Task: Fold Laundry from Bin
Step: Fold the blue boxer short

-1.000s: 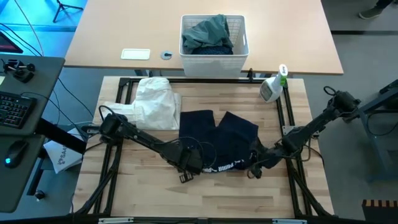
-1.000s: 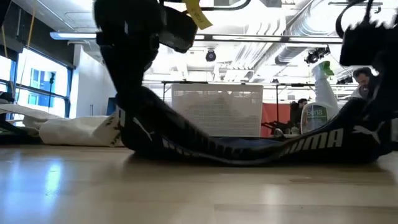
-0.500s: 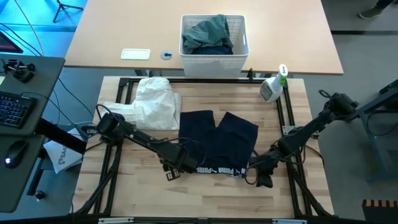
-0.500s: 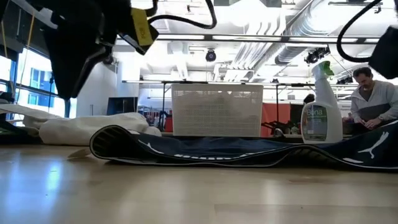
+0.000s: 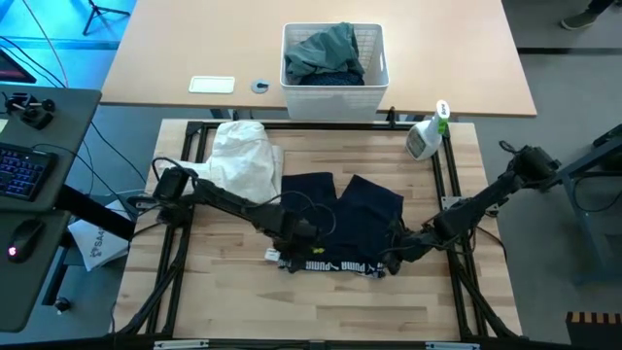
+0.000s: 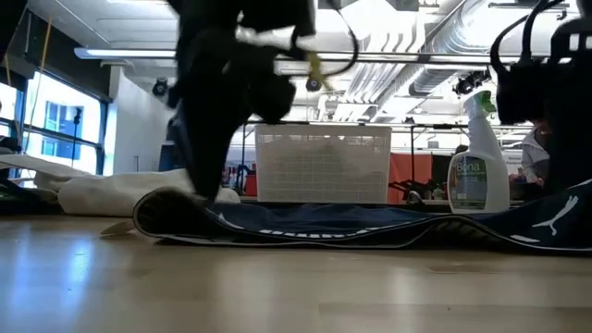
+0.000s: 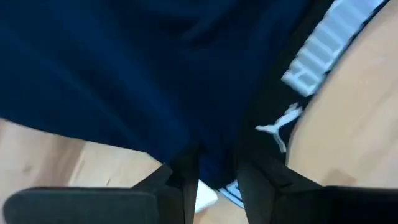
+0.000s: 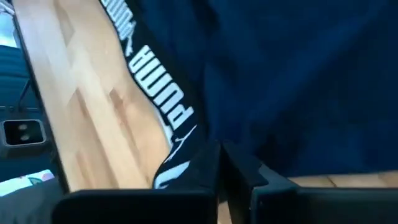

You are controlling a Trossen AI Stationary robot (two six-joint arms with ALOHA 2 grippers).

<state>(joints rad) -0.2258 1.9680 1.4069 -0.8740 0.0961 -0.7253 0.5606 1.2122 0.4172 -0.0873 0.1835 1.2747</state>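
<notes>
Shorts point(image 5: 340, 228) flat, not folded. L gripper point(image 5: 292, 255) part open over waistband end, R gripper point(image 5: 394, 261) shut on other end. Bin point(image 5: 334, 86) w/ clothes left.

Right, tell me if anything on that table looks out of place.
One thing: a spray bottle of cleaner stands at the table's far right corner, an odd item among laundry. Otherwise the white cloth lies loosely heaped, and the navy Puma shorts lie flat.
</notes>
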